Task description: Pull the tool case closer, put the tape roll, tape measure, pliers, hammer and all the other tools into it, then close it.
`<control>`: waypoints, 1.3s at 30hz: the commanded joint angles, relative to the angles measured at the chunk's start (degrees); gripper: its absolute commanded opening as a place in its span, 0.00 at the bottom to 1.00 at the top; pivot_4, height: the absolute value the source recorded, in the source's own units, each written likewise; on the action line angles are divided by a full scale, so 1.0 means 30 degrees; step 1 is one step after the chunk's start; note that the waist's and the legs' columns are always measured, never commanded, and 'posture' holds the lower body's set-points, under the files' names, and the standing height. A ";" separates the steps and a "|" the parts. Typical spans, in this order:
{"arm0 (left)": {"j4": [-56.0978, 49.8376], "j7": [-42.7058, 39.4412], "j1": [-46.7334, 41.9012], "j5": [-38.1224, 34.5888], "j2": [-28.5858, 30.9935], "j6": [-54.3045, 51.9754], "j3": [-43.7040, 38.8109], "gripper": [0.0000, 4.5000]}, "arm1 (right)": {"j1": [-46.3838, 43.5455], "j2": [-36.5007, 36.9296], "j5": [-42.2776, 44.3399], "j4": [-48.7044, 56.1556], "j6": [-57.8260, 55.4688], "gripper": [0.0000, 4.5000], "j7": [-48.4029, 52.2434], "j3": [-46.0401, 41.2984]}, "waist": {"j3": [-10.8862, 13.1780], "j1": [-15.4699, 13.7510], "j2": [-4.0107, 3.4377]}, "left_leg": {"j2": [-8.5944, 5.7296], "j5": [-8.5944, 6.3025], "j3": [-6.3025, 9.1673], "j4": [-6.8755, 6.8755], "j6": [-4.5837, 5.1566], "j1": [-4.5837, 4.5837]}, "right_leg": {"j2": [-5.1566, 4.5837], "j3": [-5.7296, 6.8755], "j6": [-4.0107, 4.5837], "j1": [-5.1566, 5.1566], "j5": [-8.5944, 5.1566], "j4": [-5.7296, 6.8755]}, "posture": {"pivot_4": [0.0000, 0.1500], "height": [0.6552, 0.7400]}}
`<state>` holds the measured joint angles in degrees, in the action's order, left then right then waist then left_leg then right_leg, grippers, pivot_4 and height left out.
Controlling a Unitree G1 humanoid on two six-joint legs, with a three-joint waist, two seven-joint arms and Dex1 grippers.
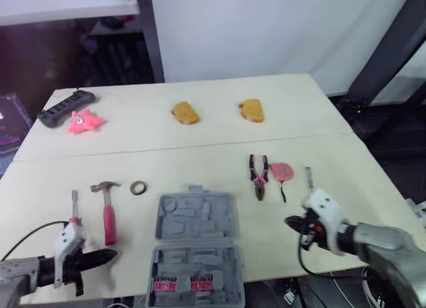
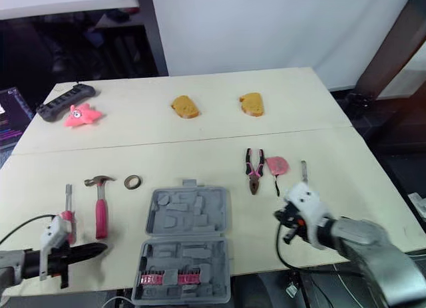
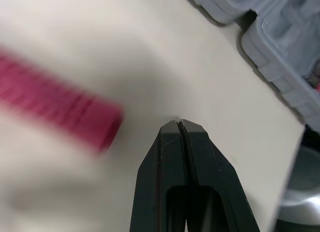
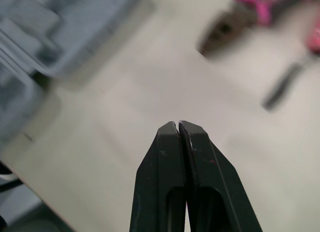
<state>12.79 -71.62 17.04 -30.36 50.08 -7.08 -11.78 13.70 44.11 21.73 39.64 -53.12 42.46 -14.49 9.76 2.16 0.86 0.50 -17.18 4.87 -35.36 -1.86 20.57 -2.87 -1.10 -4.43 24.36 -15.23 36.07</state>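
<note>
Grey tool case (image 1: 198, 221) open, left gripper (image 3: 179, 123), right gripper (image 4: 178, 124) — both pinched

Stereo head pair down over the whole table (image 1: 200, 142); wrist cameras close, beside the tool case (image 3: 282, 39).

tool case (image 2: 186, 218) 1 | hammer (image 2: 100, 211) 1 | tape roll (image 2: 126, 182) 1 | pliers (image 2: 254, 181) 1 | tape measure (image 2: 276, 165) 1 | screwdrivers (image 2: 68, 200) (image 2: 304, 169) 2 | yellow bread-like pieces (image 2: 185, 106) (image 2: 252, 104) 2 | pink star toy (image 2: 81, 114) 1 | black tray (image 2: 65, 100) 1
</note>
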 commanded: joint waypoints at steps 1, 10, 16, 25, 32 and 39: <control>-0.1498 -0.0128 0.0257 -0.1352 0.0658 -0.1807 -0.1995 0.01 | 0.1810 -0.0230 0.1354 0.0646 0.1868 0.02 0.1640 -0.3768 | 0.0027 -0.0266 0.0001 | -0.0012 -0.0007 -0.0005 -0.0001 -0.0018 0.0005 | -0.0014 0.0001 -0.0001 0.0002 0.0000 0.0000 | 1.00 1.00; -0.7539 0.1017 0.0792 -0.1160 0.0835 -0.5161 -0.1374 0.01 | 0.3557 0.0059 0.2363 0.1375 0.2915 0.02 0.2451 -0.3583 | 0.0162 -0.0456 0.0024 | 0.0002 -0.0018 -0.0058 -0.0103 -0.0037 -0.0015 | 0.0000 -0.0023 0.0118 -0.0040 -0.0013 -0.0007 | 1.00 1.00; -0.9724 0.3189 -0.0894 0.1623 0.1149 -0.6296 0.1784 0.01 | 0.1373 0.1868 0.0181 0.2107 0.0978 0.02 0.0415 0.2702 | 0.0292 -0.0420 0.0032 | 0.0013 -0.0018 -0.0062 -0.0261 -0.0038 -0.0023 | 0.0037 -0.0028 0.0097 -0.0097 0.0031 0.0018 | 1.00 1.00; -0.9676 0.4531 -0.3010 0.4543 0.0577 -0.6429 0.5232 0.01 | -0.5758 0.0702 -0.2398 0.1014 -0.2627 0.02 -0.2423 1.2101 | 0.0321 -0.0458 0.0045 | 0.0019 -0.0008 -0.0042 -0.0273 -0.0050 0.0028 | 0.0066 -0.0020 0.0176 -0.0047 0.0110 0.0020 | 1.00 1.00; -1.0014 0.4444 -0.3782 0.5541 -0.0188 -0.6155 0.7154 0.01 | -0.8602 0.0124 -0.3758 -0.0351 -0.3808 0.02 -0.3050 1.5491 | 0.0318 -0.0470 0.0039 | 0.0016 0.0018 -0.0021 -0.0314 -0.0094 0.0205 | 0.0059 -0.0006 0.0103 0.0078 0.0154 0.0017 | 1.00 1.00; -1.0552 0.4155 -0.4236 0.5560 -0.0797 -0.6442 0.7934 0.01 | -0.9474 -0.0383 -0.3493 -0.0028 -0.4304 0.02 -0.2803 1.6071 | 0.0317 -0.0477 0.0034 | 0.0008 0.0017 -0.0010 -0.0448 -0.0092 0.0260 | 0.0057 0.0005 0.0060 0.0074 0.0194 0.0035 | 1.00 1.00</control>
<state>-16.47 -58.40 4.38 -12.95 48.01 -26.30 10.87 -14.40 43.66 10.69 37.89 -66.20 33.59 33.19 10.71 0.73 0.97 0.52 -17.13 4.84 -36.85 -2.12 21.40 -2.69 -1.08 -4.26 24.58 -14.63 36.21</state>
